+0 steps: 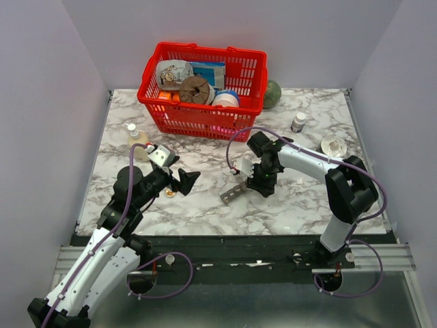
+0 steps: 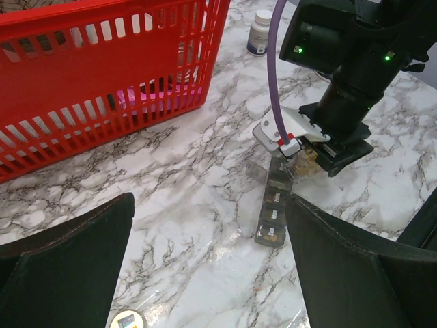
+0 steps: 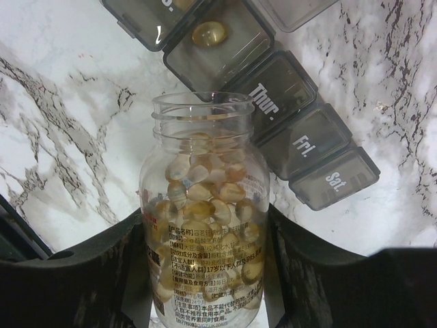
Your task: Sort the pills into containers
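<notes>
The dark grey pill organiser [image 1: 233,193] lies on the marble table; in the right wrist view [image 3: 273,96] its Thur, Fri and Sat lids are closed, and an open compartment holds one amber pill [image 3: 209,33]. My right gripper [image 3: 205,273] is shut on an open clear bottle of amber softgels [image 3: 202,219], its mouth tipped toward the open compartment. It also shows in the left wrist view [image 2: 304,160]. My left gripper [image 2: 205,266] is open and empty, left of the organiser [image 2: 273,212].
A red mesh basket [image 1: 205,85] full of items stands at the back. A small clear bottle [image 1: 136,140], a white pill bottle [image 1: 298,121], a white round dish and a green ball [image 1: 272,94] sit around it. A small round object [image 2: 126,318] lies under my left gripper.
</notes>
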